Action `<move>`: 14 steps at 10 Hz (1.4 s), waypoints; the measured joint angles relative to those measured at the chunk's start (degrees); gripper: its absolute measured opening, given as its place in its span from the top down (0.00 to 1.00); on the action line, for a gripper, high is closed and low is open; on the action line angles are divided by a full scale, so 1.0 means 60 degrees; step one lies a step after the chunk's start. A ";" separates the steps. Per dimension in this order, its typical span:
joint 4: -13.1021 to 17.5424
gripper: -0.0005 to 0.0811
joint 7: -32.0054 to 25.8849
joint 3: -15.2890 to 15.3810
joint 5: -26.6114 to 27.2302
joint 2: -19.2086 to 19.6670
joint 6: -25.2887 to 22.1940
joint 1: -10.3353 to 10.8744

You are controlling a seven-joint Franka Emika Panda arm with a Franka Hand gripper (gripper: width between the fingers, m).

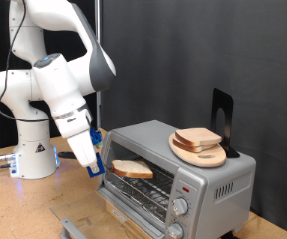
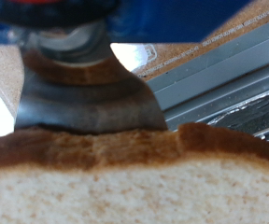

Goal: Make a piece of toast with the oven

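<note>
**Bread slice held at the open toaster oven**

In the exterior view the white Panda arm bends down from the view's left, and its claw sits at the left edge of the toaster oven's open mouth. The claw grips a spatula with its blade under the piece of toast; the slice lies roughly flat at the front of the oven cavity, above the wire rack. The oven door is folded down and open. Two round knobs stand on the front panel at the view's right.

On the oven's top rests a round wooden plate carrying more bread slices.

The wrist view is filled by the piece of toast, its tan crust close to the lens, with the spatula's metal blade running under it. The oven stands on a wooden tabletop.
</note>
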 joint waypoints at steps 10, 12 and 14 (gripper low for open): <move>-0.0277 0.66 0.0388 0.0006 -0.1557 0.0288 0.0453 -0.0551; -0.0280 0.66 0.0391 -0.0030 -0.1887 0.0449 0.0472 -0.0747; -0.0280 0.66 0.0391 -0.0039 -0.2017 0.0591 0.0565 -0.0858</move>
